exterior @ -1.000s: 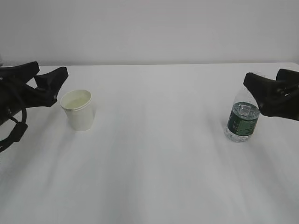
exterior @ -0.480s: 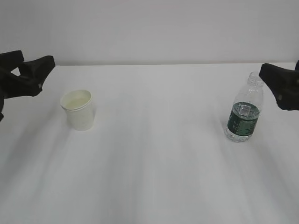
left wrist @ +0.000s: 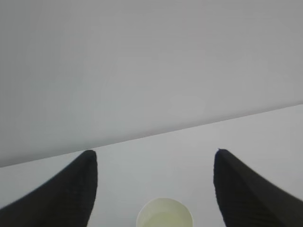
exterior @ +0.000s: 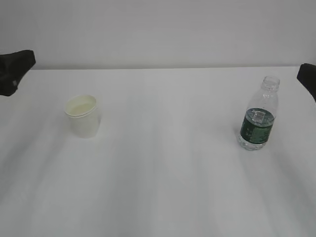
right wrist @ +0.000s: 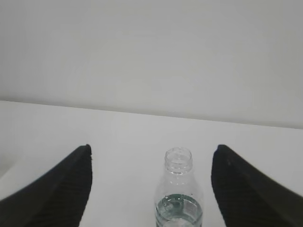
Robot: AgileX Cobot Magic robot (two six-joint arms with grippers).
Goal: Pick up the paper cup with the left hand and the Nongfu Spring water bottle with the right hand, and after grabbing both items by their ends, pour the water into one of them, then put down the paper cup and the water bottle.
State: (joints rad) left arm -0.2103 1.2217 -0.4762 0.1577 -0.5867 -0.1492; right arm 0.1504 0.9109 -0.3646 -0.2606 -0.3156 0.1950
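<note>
The near part of the white table (exterior: pixel 163 197) lies bare and evenly lit. Farther in, on the right, stands the Nongfu Spring water bottle (exterior: pixel 258 121), a small clear ribbed plastic bottle with a dark green label band round its middle and an uncapped threaded neck; it is upright, and the water (exterior: pixel 253 142), clear and colourless, shows in its lower part. At about the same depth on the left stands the paper cup (exterior: pixel 83 115), a small white-cream tapered cup with a rolled rim, upright with its mouth open to the top. The cup and the bottle are well apart, each alone on the table.

Farther back, at the left edge of the exterior view, only a black tip of the left hand (exterior: pixel 15 71) shows, up and to the left of the cup and not touching it. In the left wrist view its gripper (left wrist: pixel 154 187) has the two black fingers (left wrist: pixel 66 194) spread wide with nothing between them; the cup's rim (left wrist: pixel 164 215) sits low in the gap, apart from both.

At the right edge, a small black corner of the right hand (exterior: pixel 308 79) shows, just right of the bottle's neck and clear of it. In the right wrist view its gripper (right wrist: pixel 151 184) also stands wide and empty, the bottle (right wrist: pixel 179 194) centred between the fingers (right wrist: pixel 246 189) without contact.

Beyond the table's far edge rises a plain pale grey wall (exterior: pixel 158 29).
</note>
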